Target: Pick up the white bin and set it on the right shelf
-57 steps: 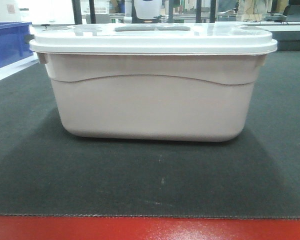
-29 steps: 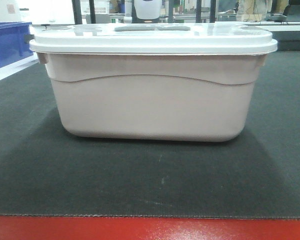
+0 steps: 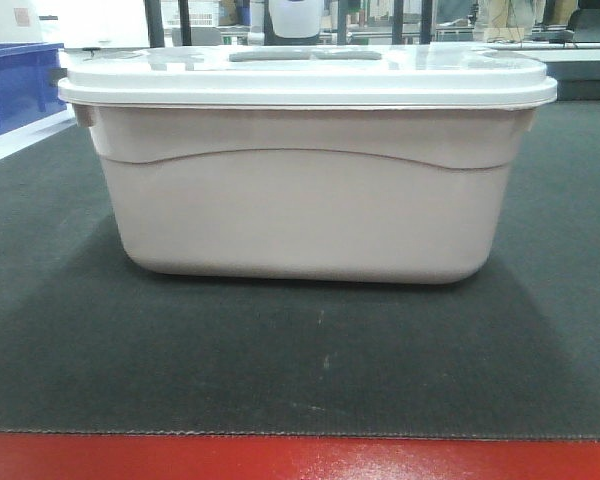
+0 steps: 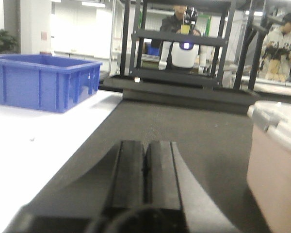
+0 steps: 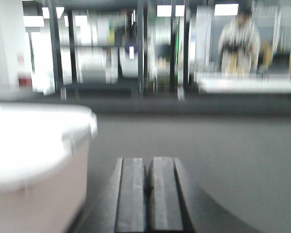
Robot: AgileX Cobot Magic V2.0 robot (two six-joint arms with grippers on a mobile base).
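Note:
The white bin [image 3: 310,200], off-white with a flat white lid [image 3: 300,80], stands on the dark mat [image 3: 280,360] straight ahead in the front view. Neither gripper shows in that view. My left gripper [image 4: 145,144] is shut and holds nothing. It hovers low over the mat, with the white bin's left end [image 4: 276,165] to its right and apart from it. My right gripper [image 5: 147,161] is also shut and holds nothing, and the white bin's right end [image 5: 34,170] lies to its left. That view is blurred. I cannot tell whether the shiny racking [image 5: 92,63] far behind is the right shelf.
A blue bin [image 4: 43,80] sits on a white surface [image 4: 34,145] to the left. A dark rack [image 4: 184,43] stands beyond the mat, with people [image 4: 281,46] behind it. A red edge [image 3: 300,458] runs along the mat's near side.
The white bin has stayed in place on the mat. Only the far background along the top of the front view has shifted slightly.

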